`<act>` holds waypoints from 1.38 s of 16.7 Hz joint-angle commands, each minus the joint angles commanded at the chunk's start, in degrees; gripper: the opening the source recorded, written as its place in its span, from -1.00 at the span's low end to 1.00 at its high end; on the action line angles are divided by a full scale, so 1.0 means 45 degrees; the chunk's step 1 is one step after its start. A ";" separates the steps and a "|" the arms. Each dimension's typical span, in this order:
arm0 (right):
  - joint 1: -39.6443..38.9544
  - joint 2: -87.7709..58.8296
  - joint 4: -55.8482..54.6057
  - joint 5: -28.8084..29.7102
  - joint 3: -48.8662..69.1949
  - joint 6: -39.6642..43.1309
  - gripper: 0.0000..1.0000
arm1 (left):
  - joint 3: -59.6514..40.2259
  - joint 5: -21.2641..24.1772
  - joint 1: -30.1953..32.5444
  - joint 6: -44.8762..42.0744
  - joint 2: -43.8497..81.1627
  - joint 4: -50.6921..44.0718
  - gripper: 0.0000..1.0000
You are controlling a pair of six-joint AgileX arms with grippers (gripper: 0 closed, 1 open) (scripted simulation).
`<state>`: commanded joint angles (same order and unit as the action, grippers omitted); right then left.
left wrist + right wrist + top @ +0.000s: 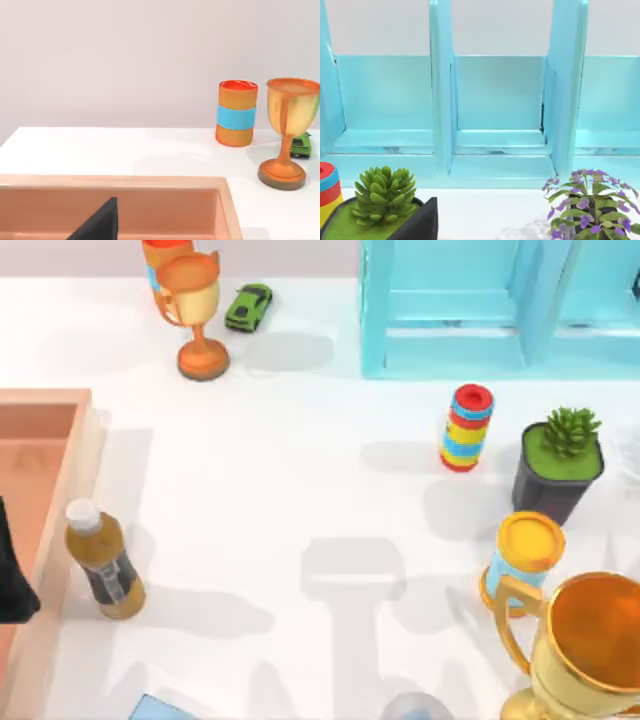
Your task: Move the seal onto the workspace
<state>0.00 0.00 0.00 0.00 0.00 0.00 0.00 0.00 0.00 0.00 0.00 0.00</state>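
Observation:
The seal is hidden or out of view. The workspace (300,490) is the wide white tabletop, which also shows beyond the tray in the left wrist view (125,150). A dark part of my left gripper (12,575) hangs over the wooden tray (60,460) at the table's left edge; the left wrist view shows it (100,222) inside the tray (150,182). A dark part of my right gripper (420,222) shows in the right wrist view, beside a potted succulent (382,192).
An amber bottle (105,562) stands just right of the tray. At the back are a bronze trophy (195,315), a green toy car (248,307) and a blue shelf (480,300). A striped can (467,427), succulent pot (560,465), yellow-lidded can (525,560) and gold trophy (590,640) crowd the right.

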 joint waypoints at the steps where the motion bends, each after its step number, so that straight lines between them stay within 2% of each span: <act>1: 0.0000 0.0000 0.0000 0.0000 0.0000 0.0000 1.00 | 0.0000 0.0000 0.0000 0.0000 0.0000 0.0000 1.00; 4: 0.0000 0.0000 0.0000 0.0000 0.0000 0.0000 1.00 | -0.0409 -0.0002 -0.0125 -0.0129 0.0419 -0.0402 1.00; 8: 0.0000 0.0000 0.0000 0.0000 0.0000 0.0000 1.00 | -0.2542 -0.0006 -0.0764 -0.0798 0.2858 -0.2464 1.00; 19: 0.0000 0.0000 0.0000 0.0000 0.0000 0.0000 1.00 | -1.1721 -0.0009 -0.3111 -0.3310 1.5510 -1.1222 1.00; 23: 0.0000 0.0000 0.0000 0.0000 0.0000 0.0000 1.00 | -1.4418 -0.0025 -0.3818 -0.4056 1.9007 -1.3807 1.00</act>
<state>0.00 0.00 0.00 0.00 0.00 0.00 -64.88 -0.11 -17.18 -18.25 85.53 -62.13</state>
